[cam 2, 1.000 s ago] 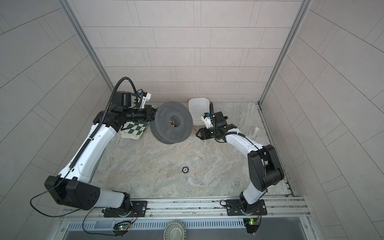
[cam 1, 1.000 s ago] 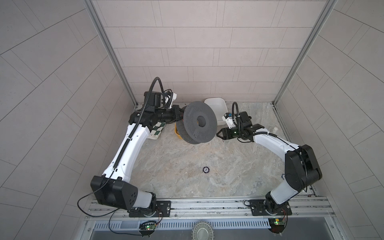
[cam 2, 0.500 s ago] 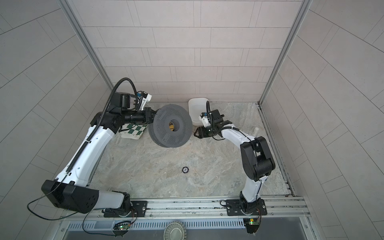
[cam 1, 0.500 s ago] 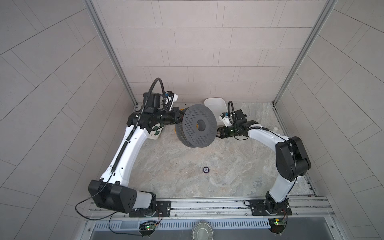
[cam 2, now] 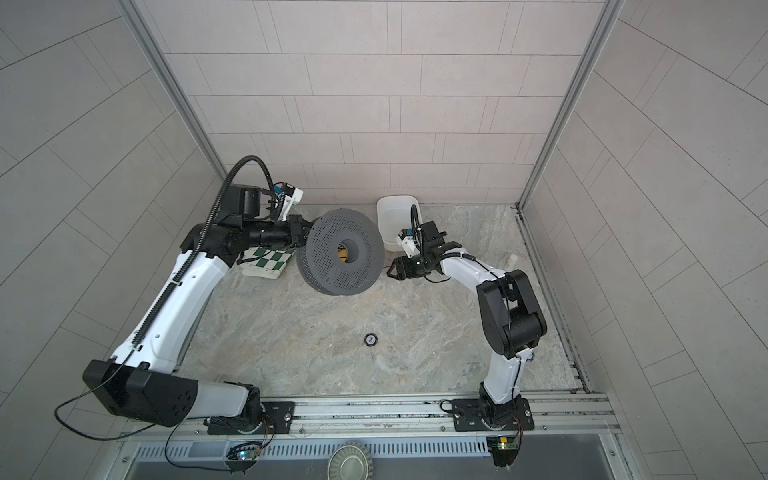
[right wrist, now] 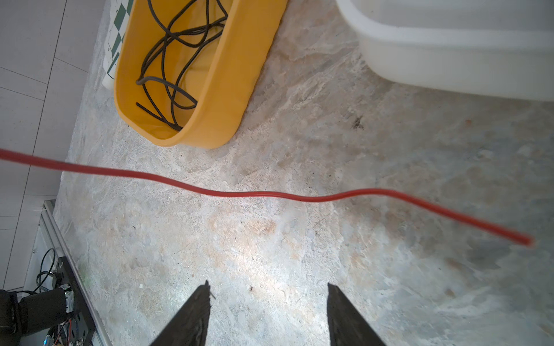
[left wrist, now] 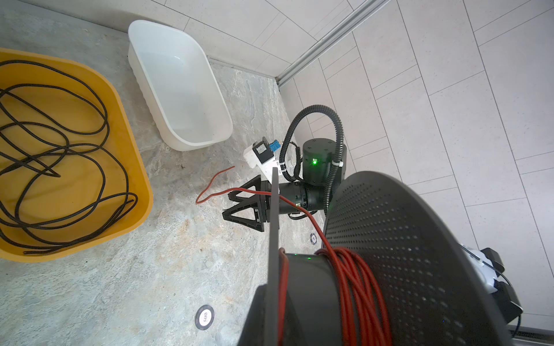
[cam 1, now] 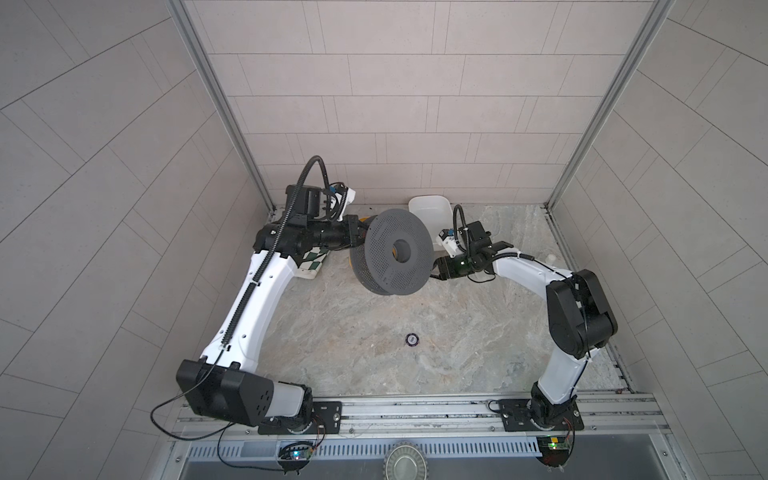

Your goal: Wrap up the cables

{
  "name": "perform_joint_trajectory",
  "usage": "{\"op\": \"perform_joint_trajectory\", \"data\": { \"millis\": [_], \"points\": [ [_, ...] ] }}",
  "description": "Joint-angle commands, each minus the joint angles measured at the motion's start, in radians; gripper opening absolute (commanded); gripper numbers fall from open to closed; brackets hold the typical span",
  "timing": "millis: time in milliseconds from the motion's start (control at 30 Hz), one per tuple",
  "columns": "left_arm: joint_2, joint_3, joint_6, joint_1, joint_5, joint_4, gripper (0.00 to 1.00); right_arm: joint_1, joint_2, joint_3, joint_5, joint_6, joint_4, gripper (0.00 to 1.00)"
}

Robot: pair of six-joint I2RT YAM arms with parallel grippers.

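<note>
Plainly, one red wire point(left wrist: 353, 284) wraps one spool point(cam 1: 386, 266) clamped by the left gripper point(cam 1: 358, 229), while at its three o'clock the right gripper point(right wrist: 267, 284) gapes empty, near one yellow tub point(left wrist: 141, 167) and one white tub point(left wrist: 209, 99).

Both top views are bright and evenly lit by soft, diffuse light, sharp enough to show the perforations of the spool point(cam 1: 390, 253). Tile lines on the walls point(cam 1: 104, 166) bow toward the frame edges. In the right wrist view the red wire point(right wrist: 269, 194) blurs toward its free end, and a pale glare patch lies on the floor point(right wrist: 269, 278).
</note>
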Motion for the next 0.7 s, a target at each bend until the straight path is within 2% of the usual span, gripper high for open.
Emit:
{"op": "perform_joint_trajectory", "data": {
  "millis": [0,167,367,667],
  "points": [
    [-0.036,0.029,-0.018,0.006,0.05,0.051,0.0,0.011,-0.01,0.002,0.005,-0.024,-0.007,0.61],
    [-0.038,0.032,-0.048,0.005,0.053,0.059,0.0,0.02,-0.074,-0.049,0.034,-0.027,0.04,0.61],
    [-0.043,0.023,-0.048,0.006,0.053,0.064,0.0,0.013,-0.12,-0.088,0.083,0.038,0.062,0.62],
    [-0.055,0.026,-0.06,0.006,0.062,0.072,0.0,-0.008,-0.089,-0.094,0.082,0.288,0.167,0.62]
  ]
}}
